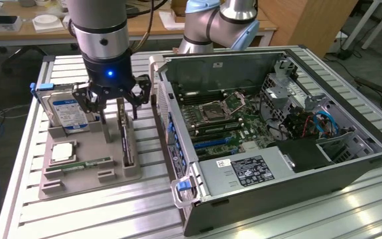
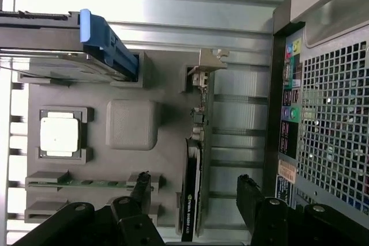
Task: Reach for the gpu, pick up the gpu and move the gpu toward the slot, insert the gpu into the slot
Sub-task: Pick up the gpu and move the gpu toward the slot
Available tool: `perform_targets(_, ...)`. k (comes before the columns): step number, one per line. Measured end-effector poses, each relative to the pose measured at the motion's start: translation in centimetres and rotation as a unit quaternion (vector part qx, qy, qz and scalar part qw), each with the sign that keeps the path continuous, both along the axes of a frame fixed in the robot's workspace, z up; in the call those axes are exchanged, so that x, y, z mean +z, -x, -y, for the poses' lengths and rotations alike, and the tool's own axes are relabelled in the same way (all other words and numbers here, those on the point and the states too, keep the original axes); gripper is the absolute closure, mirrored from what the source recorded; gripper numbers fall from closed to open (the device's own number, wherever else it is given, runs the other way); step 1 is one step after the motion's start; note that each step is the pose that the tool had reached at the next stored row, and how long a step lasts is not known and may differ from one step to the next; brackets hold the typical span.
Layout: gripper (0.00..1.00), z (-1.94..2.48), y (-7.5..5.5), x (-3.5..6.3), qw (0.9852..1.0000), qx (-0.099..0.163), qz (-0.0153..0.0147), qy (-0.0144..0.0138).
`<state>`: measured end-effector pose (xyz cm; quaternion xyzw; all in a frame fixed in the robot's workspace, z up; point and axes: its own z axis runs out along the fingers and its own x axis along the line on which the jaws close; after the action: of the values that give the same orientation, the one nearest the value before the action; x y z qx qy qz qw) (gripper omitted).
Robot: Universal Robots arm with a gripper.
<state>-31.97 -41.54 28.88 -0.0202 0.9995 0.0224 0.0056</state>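
The gpu (image 1: 126,144) is a thin dark card standing on edge in a grey holder tray (image 1: 91,180), at the exterior view's left. Its silver bracket (image 2: 207,64) is at the far end. My gripper (image 1: 119,113) hangs just above the card and is open. In the wrist view the gripper (image 2: 194,191) has one black finger (image 2: 140,185) on each side of the gpu (image 2: 193,200), with gaps and no contact. The blue slot (image 1: 212,141) lies on the motherboard inside the open computer case (image 1: 350,169).
On the same tray stand a hard drive (image 1: 68,112) with a blue label, a square processor (image 1: 63,151) and a green memory stick (image 1: 85,163). The case's perforated rear panel (image 2: 328,119) is close beside the tray. A slatted metal table (image 1: 98,214) carries everything.
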Motion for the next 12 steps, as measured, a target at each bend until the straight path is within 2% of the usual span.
perform_targets(3,0.29,0.16,-0.1,-0.36,1.0000,0.000,0.0000,0.0000)
perform_targets(12,0.29,0.21,-0.2,-1.71,1.0000,0.000,0.0000,-0.0001)
